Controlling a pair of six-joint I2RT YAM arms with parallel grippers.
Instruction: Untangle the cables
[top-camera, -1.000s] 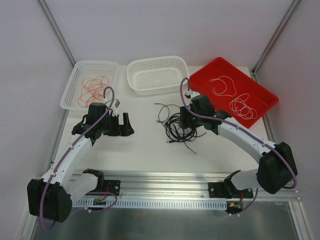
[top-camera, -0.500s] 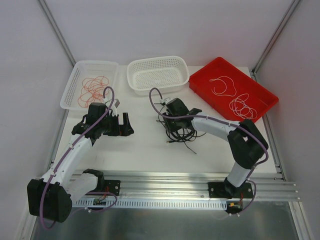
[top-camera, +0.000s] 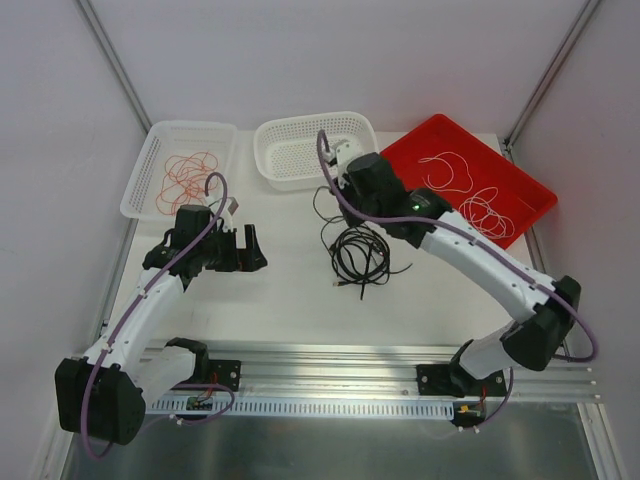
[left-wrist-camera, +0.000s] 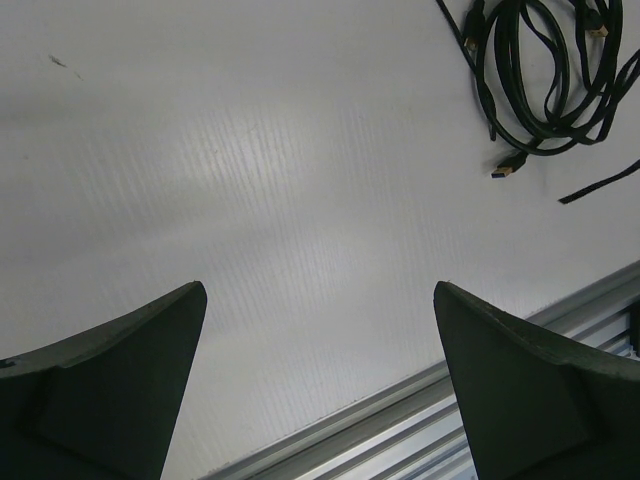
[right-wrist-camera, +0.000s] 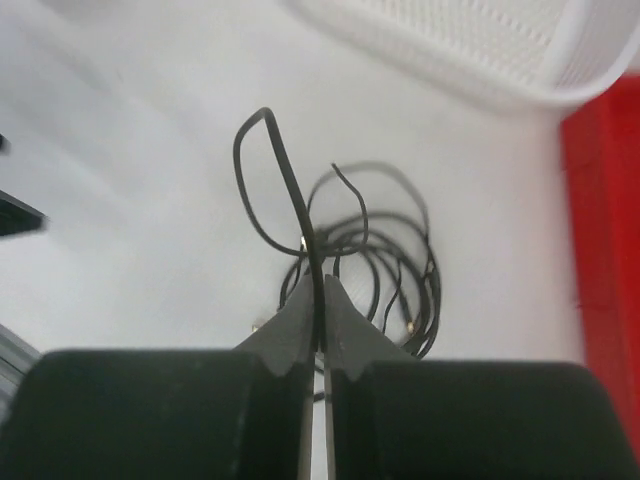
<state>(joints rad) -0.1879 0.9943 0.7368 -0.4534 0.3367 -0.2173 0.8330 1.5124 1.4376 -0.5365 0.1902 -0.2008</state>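
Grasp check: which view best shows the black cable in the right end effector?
Right wrist: the black cable sits pinched in the shut right end effector. Top external hides the pinch; left wrist shows only the black cable pile.

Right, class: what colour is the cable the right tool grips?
Black; the cable shows best in the right wrist view.

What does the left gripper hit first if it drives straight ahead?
Probably just bare table: the left gripper stands open, and the black cables lie off to one side of its line. Depth is unclear.
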